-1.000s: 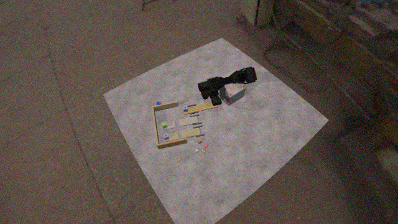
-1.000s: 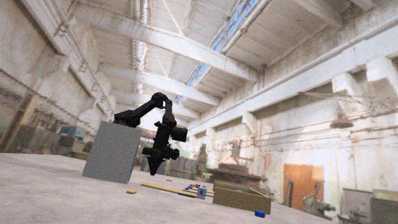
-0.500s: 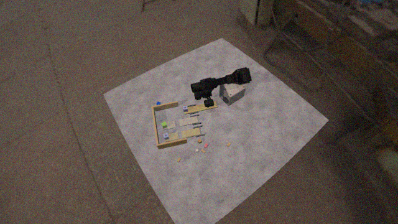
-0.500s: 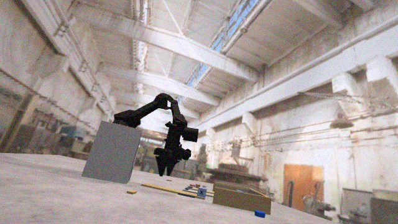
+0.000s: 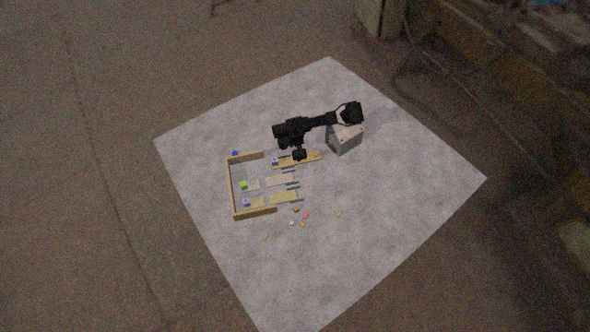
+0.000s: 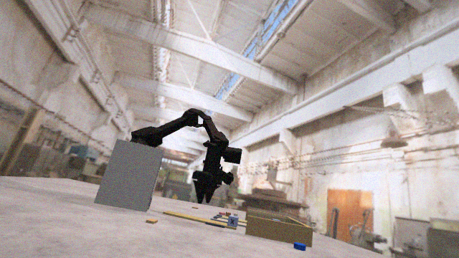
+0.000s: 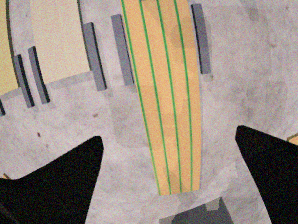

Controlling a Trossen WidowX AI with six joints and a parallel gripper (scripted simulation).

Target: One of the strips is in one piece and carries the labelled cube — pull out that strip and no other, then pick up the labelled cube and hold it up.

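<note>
The green-lined orange strip [image 5: 314,158] [image 6: 186,216] [image 7: 165,85] is in one piece; a pale blue cube [image 5: 275,160] [image 6: 232,221] marked X sits on its far end, outside the walled frame. My gripper [image 6: 204,201] [image 7: 172,137] is open and empty above the strip's near part, one finger to each side. The fingers do not touch it. The middle pale strip [image 5: 279,180] [image 7: 57,37] has a gap before its far piece [image 5: 253,186], where a green cube [image 5: 243,184] sits. The third, yellow strip [image 5: 282,197] [image 7: 5,55] also has a gap; another pale blue cube [image 5: 246,201] sits on its far piece.
A low wooden frame [image 5: 231,184] [image 6: 276,227] walls three sides around the far pieces. Grey guide rails [image 7: 201,40] flank the strips. A blue block [image 5: 235,152] [image 6: 300,246] lies outside the frame. Several small blocks lie beyond the yellow strip, one of them pink [image 5: 305,215].
</note>
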